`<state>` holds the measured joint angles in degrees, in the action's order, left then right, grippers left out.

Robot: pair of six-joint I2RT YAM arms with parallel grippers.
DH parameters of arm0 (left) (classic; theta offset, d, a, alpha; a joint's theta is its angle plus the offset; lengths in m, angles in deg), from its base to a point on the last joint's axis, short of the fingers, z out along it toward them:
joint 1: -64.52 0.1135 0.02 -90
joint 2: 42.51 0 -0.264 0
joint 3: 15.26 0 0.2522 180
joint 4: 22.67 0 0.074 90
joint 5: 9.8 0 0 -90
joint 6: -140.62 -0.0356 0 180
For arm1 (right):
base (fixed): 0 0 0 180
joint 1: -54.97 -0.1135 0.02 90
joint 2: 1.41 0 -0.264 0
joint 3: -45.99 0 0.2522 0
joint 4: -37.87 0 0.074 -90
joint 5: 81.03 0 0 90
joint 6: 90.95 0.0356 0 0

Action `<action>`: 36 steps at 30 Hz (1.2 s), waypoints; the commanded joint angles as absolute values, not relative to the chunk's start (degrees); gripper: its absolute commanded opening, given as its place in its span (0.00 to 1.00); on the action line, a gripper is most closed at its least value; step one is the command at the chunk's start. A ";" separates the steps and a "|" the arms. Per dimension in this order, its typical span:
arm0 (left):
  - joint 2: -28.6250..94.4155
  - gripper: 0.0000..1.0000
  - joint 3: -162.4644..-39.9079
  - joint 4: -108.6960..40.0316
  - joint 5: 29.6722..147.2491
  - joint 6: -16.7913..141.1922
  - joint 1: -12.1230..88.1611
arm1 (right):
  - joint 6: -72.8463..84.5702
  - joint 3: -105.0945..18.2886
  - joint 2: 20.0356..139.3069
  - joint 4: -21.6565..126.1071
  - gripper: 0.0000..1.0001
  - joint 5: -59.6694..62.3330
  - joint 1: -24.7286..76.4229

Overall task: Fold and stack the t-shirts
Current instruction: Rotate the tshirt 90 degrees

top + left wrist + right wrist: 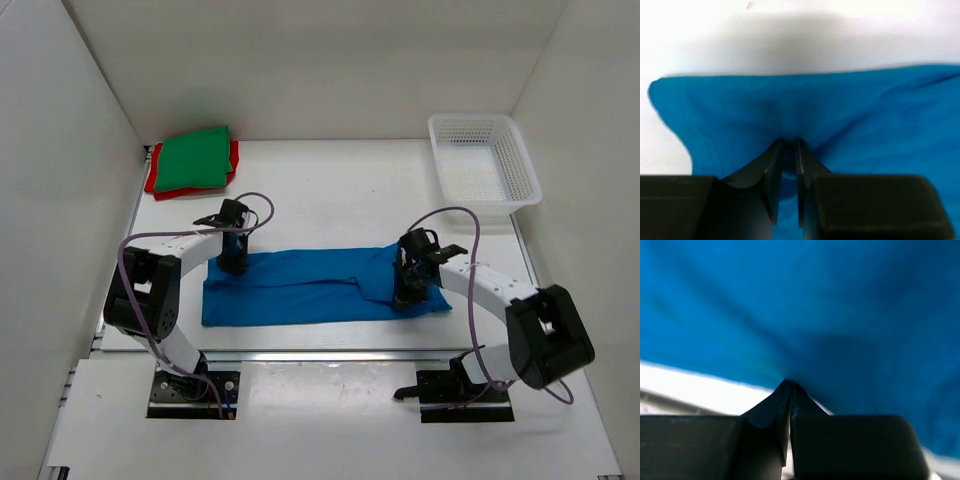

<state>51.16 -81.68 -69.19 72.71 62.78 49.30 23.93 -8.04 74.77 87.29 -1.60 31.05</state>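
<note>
The bright blue t-shirt (300,290) lies as a long flat strip across the near middle of the table. My left gripper (234,264) is at its far left corner, jaws nearly together with a pinch of blue cloth (865,110) between the tips (788,144). My right gripper (406,297) is down on the shirt's right part, jaws shut with the tips (790,384) buried in blue cloth (840,300). A folded green t-shirt (195,158) lies on a folded red t-shirt (153,183) in the back left corner.
A white plastic mesh basket (470,120) stands at the back right. White walls close in the table on the left, back and right. The near table edge runs just below the blue shirt.
</note>
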 commanded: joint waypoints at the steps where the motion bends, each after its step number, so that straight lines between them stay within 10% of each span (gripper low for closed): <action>1: 53.19 0.25 -82.90 -68.96 77.81 65.56 49.40 | 26.47 -9.69 81.53 78.98 0.00 -1.75 32.99; 8: 52.15 0.22 -77.37 -69.22 82.20 70.38 43.79 | 21.91 -34.70 108.57 77.89 0.00 -1.92 39.06; 23: 40.74 0.09 -69.79 -66.85 99.44 84.89 29.97 | 13.29 -128.50 149.24 119.55 0.00 0.88 39.86; 31: 31.24 0.12 -73.23 -68.35 102.61 86.38 34.02 | 11.62 -115.10 126.49 124.67 0.00 8.17 36.00; 36: 21.06 0.18 -65.25 -65.35 99.98 91.57 35.86 | 11.96 -77.87 102.07 109.87 0.07 10.22 30.81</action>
<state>27.01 -69.38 -66.30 100.19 87.66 34.76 12.41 -92.30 112.96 116.53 8.74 33.83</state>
